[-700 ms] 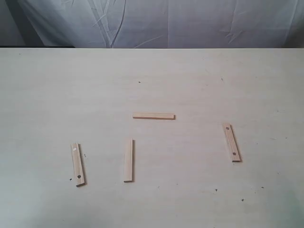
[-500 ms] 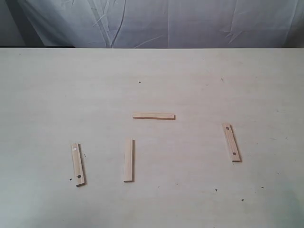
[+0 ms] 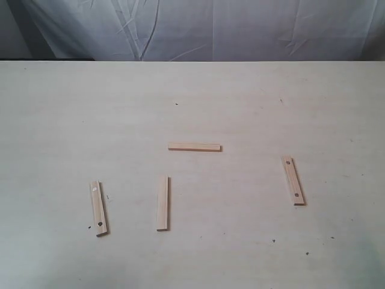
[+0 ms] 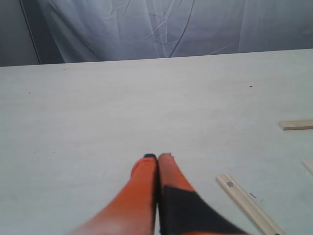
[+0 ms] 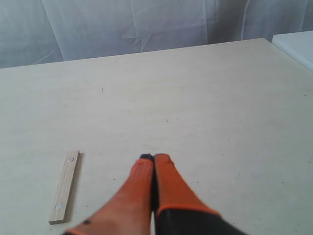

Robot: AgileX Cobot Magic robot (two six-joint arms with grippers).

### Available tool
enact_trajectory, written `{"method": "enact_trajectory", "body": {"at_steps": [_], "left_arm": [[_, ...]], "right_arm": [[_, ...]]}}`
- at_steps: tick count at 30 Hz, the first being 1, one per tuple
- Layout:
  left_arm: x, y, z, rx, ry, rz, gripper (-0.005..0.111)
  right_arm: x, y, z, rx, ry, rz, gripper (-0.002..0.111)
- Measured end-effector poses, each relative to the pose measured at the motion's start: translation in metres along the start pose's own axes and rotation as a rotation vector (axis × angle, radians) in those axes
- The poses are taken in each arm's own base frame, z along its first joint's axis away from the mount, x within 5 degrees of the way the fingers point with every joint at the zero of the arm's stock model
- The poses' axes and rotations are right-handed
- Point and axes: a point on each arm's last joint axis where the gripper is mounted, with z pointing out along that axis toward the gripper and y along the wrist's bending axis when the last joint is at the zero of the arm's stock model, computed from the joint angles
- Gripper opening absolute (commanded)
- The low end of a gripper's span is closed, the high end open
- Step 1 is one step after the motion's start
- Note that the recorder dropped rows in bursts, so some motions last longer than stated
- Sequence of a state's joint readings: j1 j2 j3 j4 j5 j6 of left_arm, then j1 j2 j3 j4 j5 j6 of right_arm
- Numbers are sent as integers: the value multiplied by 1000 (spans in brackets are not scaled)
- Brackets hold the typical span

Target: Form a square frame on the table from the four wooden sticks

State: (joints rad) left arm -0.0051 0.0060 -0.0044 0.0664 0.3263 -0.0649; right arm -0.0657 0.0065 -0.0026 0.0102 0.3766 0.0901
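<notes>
Four wooden sticks lie apart on the table, forming no square frame. A plain stick lies crosswise in the middle. Another plain stick lies lengthwise below and left of it. A holed stick rests at the left, also seen in the left wrist view. A second holed stick rests at the right, also in the right wrist view. Neither arm shows in the exterior view. My left gripper is shut and empty, left of its holed stick. My right gripper is shut and empty, right of its holed stick.
A grey-white crumpled cloth hangs behind the table's far edge. A white surface shows at the table's far right corner in the right wrist view. The end of the middle plain stick shows in the left wrist view.
</notes>
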Motion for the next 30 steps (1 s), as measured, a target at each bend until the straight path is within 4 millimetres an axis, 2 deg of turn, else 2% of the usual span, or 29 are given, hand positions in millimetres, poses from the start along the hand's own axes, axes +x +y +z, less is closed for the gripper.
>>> {"method": "enact_trajectory", "body": {"at_steps": [13, 25, 30], "left_arm": [[0, 0, 0, 0, 0, 0, 0], [0, 0, 0, 0, 0, 0, 0], [0, 0, 0, 0, 0, 0, 0]], "right_arm": [[-1, 0, 0, -1, -11, 0, -1], [-29, 3, -5, -30, -335, 0, -1], [-33, 3, -6, -34, -373, 0, -1]]}}
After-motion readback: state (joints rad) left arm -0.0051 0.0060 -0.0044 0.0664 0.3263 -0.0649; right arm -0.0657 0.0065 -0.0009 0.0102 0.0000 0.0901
